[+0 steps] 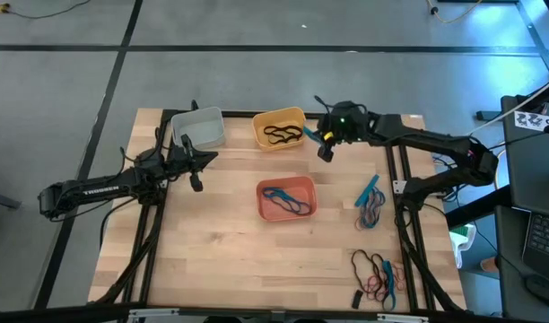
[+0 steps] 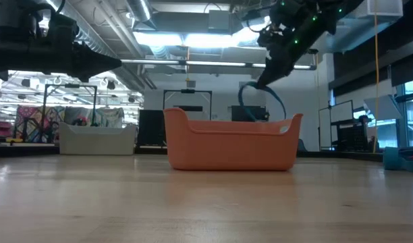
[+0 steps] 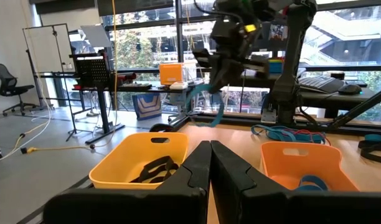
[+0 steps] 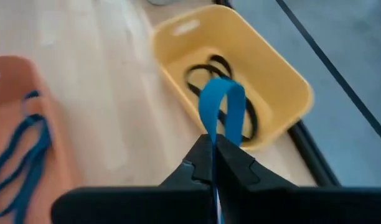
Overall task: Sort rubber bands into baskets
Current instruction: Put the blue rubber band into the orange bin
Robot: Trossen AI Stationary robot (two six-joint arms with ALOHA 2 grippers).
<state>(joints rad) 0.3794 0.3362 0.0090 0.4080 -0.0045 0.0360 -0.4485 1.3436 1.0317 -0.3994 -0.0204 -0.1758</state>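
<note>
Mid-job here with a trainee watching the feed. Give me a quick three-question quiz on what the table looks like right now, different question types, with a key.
1. True or false: the right hand is shut on a blue band.
2. Multiple choice: which colour of bands lies in the yellow basket? A) red B) black C) blue
3. Fill in: the blue bands already sorted lie in the ______ basket.

Key:
1. True; the loop hangs pinched between its closed fingers, near the yellow basket.
2. B; only black bands show inside it.
3. Salmon; blue bands lie on its floor. The left hand waits shut beside the white basket, holding nothing.
</note>
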